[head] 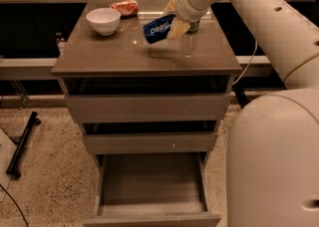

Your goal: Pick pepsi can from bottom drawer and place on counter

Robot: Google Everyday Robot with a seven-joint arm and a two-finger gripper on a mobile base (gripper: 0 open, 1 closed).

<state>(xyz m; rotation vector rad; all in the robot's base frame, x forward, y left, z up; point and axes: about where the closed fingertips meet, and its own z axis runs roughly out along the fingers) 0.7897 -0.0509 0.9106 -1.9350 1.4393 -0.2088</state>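
The pepsi can (pixel 158 28) is dark blue with white lettering and lies on its side at my gripper (pixel 172 23), a little above the middle of the counter (pixel 124 54). The gripper's pale fingers are opening at the can's right end. My white arm reaches in from the upper right. The bottom drawer (pixel 152 186) is pulled out at the foot of the cabinet and its grey inside holds nothing.
A white bowl (pixel 103 20) stands at the counter's back left, a red-orange snack bag (pixel 124 7) behind it. A green can (pixel 194 25) stands behind my gripper. The two upper drawers (pixel 147 106) are slightly open. My arm's bulk fills the right.
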